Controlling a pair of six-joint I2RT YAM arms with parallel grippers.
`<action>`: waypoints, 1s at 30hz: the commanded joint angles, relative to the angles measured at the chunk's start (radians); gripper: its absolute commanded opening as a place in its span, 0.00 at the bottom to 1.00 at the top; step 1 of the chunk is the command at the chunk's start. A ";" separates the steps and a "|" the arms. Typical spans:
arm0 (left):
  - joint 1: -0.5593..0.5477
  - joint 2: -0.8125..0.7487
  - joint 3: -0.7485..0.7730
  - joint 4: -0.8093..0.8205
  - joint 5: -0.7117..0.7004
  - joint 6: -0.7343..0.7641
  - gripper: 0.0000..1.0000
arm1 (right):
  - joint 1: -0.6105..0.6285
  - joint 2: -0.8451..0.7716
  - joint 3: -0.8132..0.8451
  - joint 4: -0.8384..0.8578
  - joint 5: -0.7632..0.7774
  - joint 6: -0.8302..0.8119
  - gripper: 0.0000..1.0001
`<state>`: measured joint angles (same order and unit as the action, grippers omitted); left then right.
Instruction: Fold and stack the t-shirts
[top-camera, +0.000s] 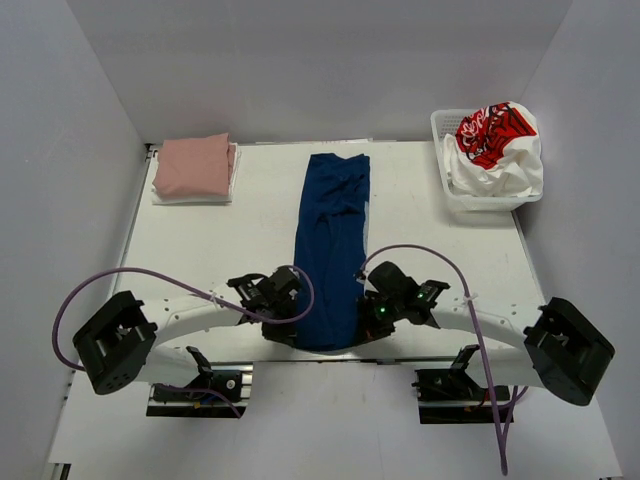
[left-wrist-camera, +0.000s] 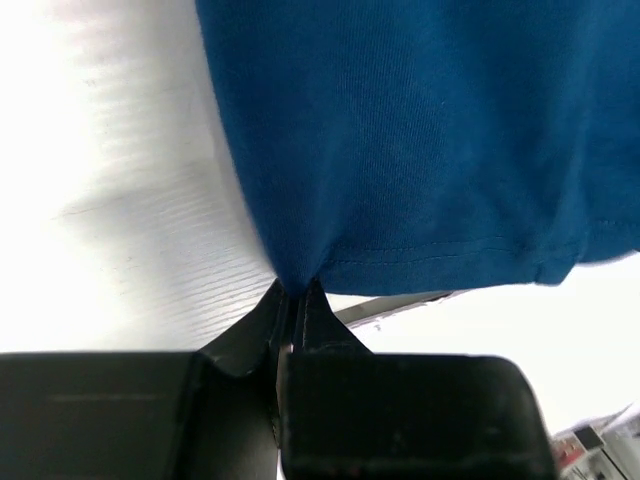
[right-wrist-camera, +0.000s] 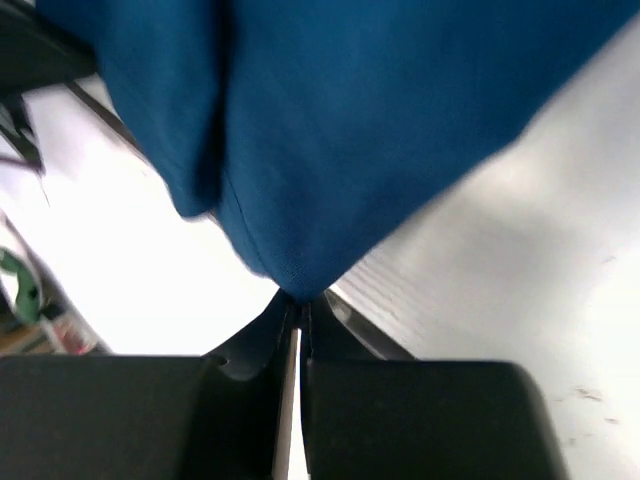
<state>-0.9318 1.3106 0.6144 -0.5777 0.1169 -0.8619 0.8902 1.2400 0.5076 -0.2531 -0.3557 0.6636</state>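
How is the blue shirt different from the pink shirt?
The blue shirt lies in a long strip down the middle; the pink shirt is folded into a small rectangle at the far left. The left pincer and right pincer each pinch a near corner of the blue shirt; nothing touches the pink shirt. The pink shirt sits on folded white cloth; the blue shirt lies straight on the table. Both lie flat.

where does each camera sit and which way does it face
top external: above and behind the arm bases, looking down at the table, navy t-shirt, pink t-shirt, basket; both arms show.
left wrist: on the left arm, looking along the shut left claw at that shirt's hem.
right wrist: on the right arm, looking along the shut right claw at its other corner.
shared: both wrist views show the pinched navy t-shirt.
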 joint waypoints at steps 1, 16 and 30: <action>0.010 -0.033 0.097 -0.040 -0.106 0.018 0.00 | 0.000 -0.036 0.097 -0.018 0.138 -0.050 0.00; 0.189 0.271 0.598 -0.040 -0.257 0.060 0.00 | -0.134 0.151 0.430 -0.049 0.524 -0.173 0.00; 0.344 0.598 1.021 -0.113 -0.310 0.178 0.00 | -0.321 0.424 0.726 -0.025 0.431 -0.278 0.00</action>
<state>-0.6067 1.8938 1.5589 -0.6819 -0.1806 -0.7311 0.5930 1.6279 1.1694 -0.2981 0.1257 0.4282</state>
